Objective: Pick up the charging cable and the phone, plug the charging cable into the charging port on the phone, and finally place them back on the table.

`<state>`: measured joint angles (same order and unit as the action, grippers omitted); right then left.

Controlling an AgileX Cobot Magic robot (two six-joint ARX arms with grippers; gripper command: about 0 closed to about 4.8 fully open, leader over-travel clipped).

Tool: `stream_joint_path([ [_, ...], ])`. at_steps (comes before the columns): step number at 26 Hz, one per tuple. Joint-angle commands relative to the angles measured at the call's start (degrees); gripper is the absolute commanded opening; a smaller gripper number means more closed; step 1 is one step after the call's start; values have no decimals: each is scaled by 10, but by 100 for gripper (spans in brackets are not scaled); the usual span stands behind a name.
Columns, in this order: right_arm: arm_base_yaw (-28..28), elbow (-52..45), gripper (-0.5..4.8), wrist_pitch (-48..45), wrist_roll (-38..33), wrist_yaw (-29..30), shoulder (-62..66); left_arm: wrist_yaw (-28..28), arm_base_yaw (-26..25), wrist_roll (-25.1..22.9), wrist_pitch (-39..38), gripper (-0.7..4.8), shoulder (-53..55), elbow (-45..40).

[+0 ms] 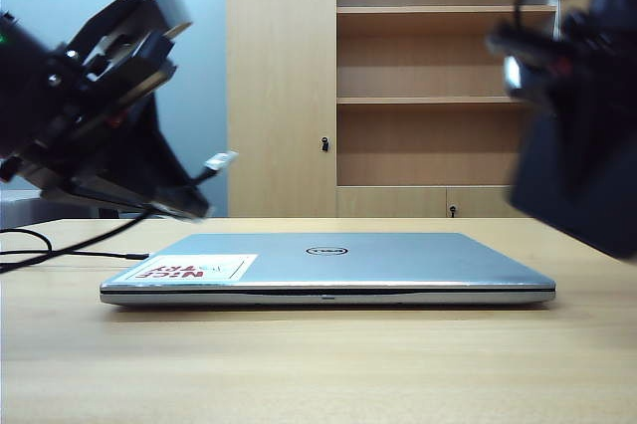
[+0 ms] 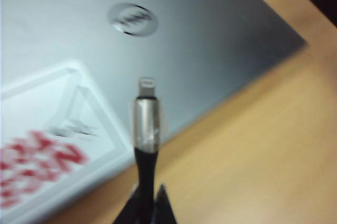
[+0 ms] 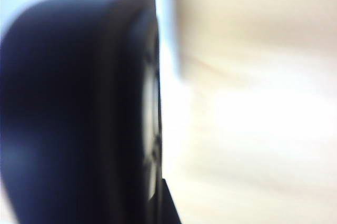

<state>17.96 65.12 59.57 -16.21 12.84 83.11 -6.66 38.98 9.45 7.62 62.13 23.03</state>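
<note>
Left wrist view: our left end effector (image 2: 147,203) pinches the thin black charging cable (image 2: 146,129), silver plug forward, above the closed silver laptop (image 2: 221,40) mid-bench. Our right end effector (image 3: 158,192) clamps the flat black phone (image 3: 79,103) near the bench's right edge, apparently readying alignment.

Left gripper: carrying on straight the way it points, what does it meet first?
Probably the laptop lid: the left gripper, shut on the charging cable, aims its plug over it. Depth is unclear.
</note>
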Motion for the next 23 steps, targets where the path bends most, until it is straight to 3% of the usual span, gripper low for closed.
stream_joint_path([
  [1, 1, 4, -6, -91, -1, 112, -17, -2, 40, 35, -1, -6, -1, 2],
  [7, 1, -6, -6, -223, -17, 228, -16, -2, 103, 121, -2, -6, -1, 1],
  [13, 0, -57, -6, -394, -77, 305, -16, -2, 118, 167, -3, -6, -1, 1],
  [20, 0, -158, -6, -631, -200, 344, -16, -2, 121, 205, -3, -6, -1, 1],
  [23, 0, -183, -6, -691, -232, 347, -14, -2, 121, 221, -2, -6, 2, 1],
])
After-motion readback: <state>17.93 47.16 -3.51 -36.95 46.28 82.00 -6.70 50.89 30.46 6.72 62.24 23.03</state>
